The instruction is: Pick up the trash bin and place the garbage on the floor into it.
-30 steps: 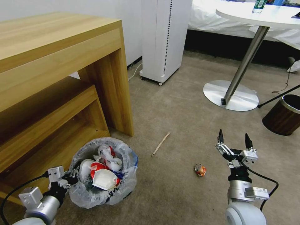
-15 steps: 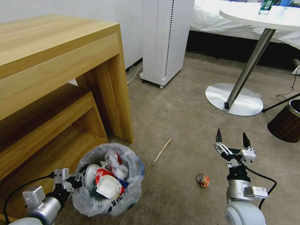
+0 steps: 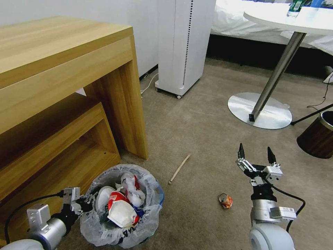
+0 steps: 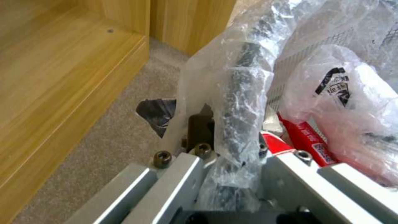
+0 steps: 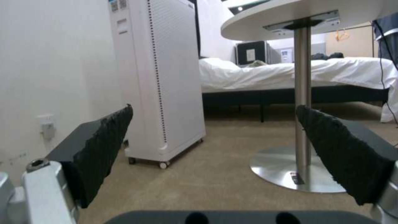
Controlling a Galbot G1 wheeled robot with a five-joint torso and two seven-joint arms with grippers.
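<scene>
I had the trash bin (image 3: 123,208) sitting lower and sharper than half a second before, when it hung blurred a little higher beside the wooden desk (image 3: 66,90); it had settled just off the desk's lower shelf, on the tan carpet (image 3: 201,139). Its bag-lined mouth was heaped with a white slipper (image 3: 122,213), red wrappers and crumpled paper. My left gripper (image 3: 85,203) was clamped on the bin's rim on the side nearest the desk; from the left wrist I saw the bagged rim (image 4: 240,124) pinched between the jaws, a red wrapper (image 4: 307,140) just inside.

Out from the bin, away from the desk, the thin wooden stick (image 3: 179,168) lay on the carpet where it had been, and farther on the crushed orange can (image 3: 225,200) as well. My right gripper (image 3: 255,156) hovered beyond the can, fingers (image 5: 104,149) spread wide and empty, barely shifted since the earlier frame. Past it stood the white tower unit (image 3: 184,45), the round table's steel base (image 3: 259,111) and a dark wood-look bin (image 3: 317,137).
</scene>
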